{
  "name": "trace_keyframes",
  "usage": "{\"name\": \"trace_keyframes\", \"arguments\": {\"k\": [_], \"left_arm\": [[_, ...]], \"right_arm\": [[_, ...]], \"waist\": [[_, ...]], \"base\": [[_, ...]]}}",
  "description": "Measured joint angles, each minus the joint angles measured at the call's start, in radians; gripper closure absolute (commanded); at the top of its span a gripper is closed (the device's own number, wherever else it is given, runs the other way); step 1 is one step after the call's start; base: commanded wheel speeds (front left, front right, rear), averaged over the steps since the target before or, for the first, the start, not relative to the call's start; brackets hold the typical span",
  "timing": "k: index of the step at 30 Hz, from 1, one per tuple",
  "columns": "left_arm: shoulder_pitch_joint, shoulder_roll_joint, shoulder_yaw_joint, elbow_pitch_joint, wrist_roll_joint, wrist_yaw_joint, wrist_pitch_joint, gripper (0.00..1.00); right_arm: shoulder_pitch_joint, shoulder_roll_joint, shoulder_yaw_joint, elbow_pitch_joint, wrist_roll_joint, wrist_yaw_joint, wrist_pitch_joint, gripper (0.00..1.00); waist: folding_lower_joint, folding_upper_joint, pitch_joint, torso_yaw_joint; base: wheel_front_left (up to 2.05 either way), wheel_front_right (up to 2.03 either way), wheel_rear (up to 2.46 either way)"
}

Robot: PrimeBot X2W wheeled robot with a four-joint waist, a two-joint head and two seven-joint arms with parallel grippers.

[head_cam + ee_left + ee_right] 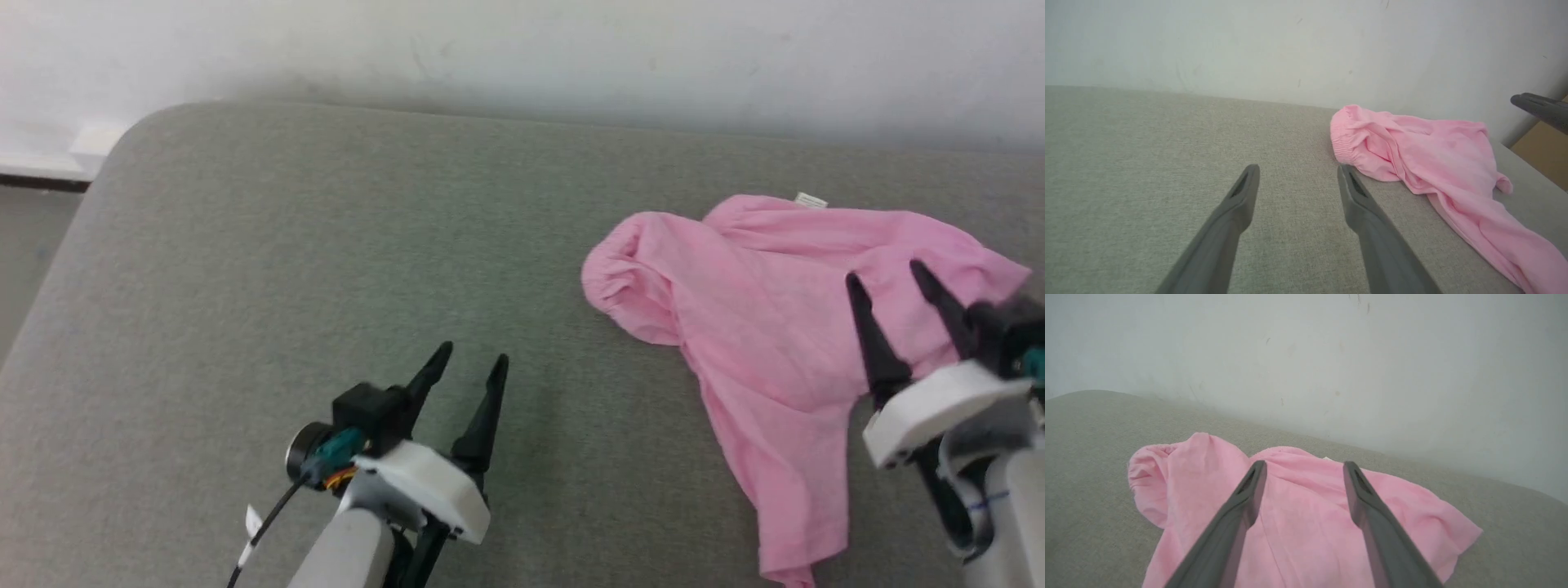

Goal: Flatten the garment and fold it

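The pink garment [759,327] lies crumpled on the grey cushion [326,245], right of centre, its gathered waistband [612,269] at the left end and a small white label [811,199] at the far edge. One narrow part trails toward the near edge. My right gripper [890,273] hovers open over the garment's right half, holding nothing; in the right wrist view the pink garment [1298,522] spreads under the spread fingers [1241,506]. My left gripper [473,359] stands open over bare cushion, left of the garment [1425,159], clear of it.
A pale wall [522,49] runs right behind the cushion's far edge. The cushion's rounded corner [139,131] is at the far left, with floor beyond it. Bare cushion lies left of the garment. A tan surface [1545,151] shows past the cushion's right end.
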Motion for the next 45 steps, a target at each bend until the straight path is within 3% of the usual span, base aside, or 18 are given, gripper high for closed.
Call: {"name": "trace_keyframes", "arguments": {"k": [5,11,17,21,22,23,27,32,35,40,45], "left_arm": [[-0.122,0.009,-0.036,0.094,-0.02,-0.008,0.137,0.0],[-0.3,0.059,-0.101,0.21,0.006,-0.009,0.264,0.0],[-0.433,0.074,-0.132,0.335,-0.023,-0.01,0.337,0.0],[-0.466,0.081,-0.19,0.367,-0.102,-0.01,0.338,0.0],[-0.472,0.083,-0.21,0.368,-0.122,-0.01,0.331,0.56],[-0.477,0.087,-0.23,0.365,-0.143,-0.01,0.315,1.0],[-0.481,0.124,-0.291,0.344,-0.193,-0.011,0.226,1.0],[-0.443,0.192,-0.257,0.301,-0.211,-0.008,0.092,1.0],[-0.373,0.222,-0.239,0.234,-0.218,0.015,0.056,1.0],[-0.215,0.292,-0.219,0.031,-0.233,0.083,0.087,1.0],[-0.066,0.394,-0.185,-0.243,-0.265,0.159,0.195,1.0]], "right_arm": [[0.152,0.08,-0.023,-0.141,-0.009,0.0,-0.005,0.0],[0.229,0.124,-0.008,-0.222,-0.041,0.0,0.007,0.0],[0.238,0.143,-0.013,-0.248,-0.049,0.0,0.01,0.0],[0.237,0.153,-0.016,-0.255,-0.052,0.0,0.006,0.0],[0.237,0.154,-0.017,-0.256,-0.053,0.0,0.005,0.0],[0.237,0.155,-0.019,-0.256,-0.054,0.0,0.003,0.0],[0.236,0.154,-0.022,-0.254,-0.057,0.0,0.004,0.0],[0.237,0.146,-0.023,-0.254,-0.057,0.0,0.012,0.0],[0.243,0.141,-0.031,-0.256,-0.057,0.0,0.021,0.0],[0.271,0.134,-0.039,-0.259,-0.056,0.0,0.039,0.0],[0.28,0.129,-0.027,-0.263,-0.051,0.0,0.056,0.0]], "waist": [[0.0,0.0,0.002,-0.073],[0.0001,0.0,0.035,-0.16],[0.0002,0.0,0.088,-0.231],[0.0003,0.0,0.126,-0.264],[0.0003,0.0,0.134,-0.269],[0.0003,0.0,0.143,-0.273],[0.0004,0.0,0.16,-0.274],[0.0002,0.0,0.145,-0.252],[0.0003,0.0,0.128,-0.228],[0.0001,0.0,0.087,-0.163],[0.0,0.0,0.047,-0.091]], "base": [[0.0,0.0,0.0],[0.0,0.0,0.0],[0.0,0.0,0.0],[0.0,0.0,0.0],[0.0,0.0,0.0],[0.0,0.0,0.0],[0.0,0.0,0.0],[0.0,0.0,0.0],[0.0,0.0,0.0],[0.0,0.0,0.0],[0.0,0.0,0.0]]}}
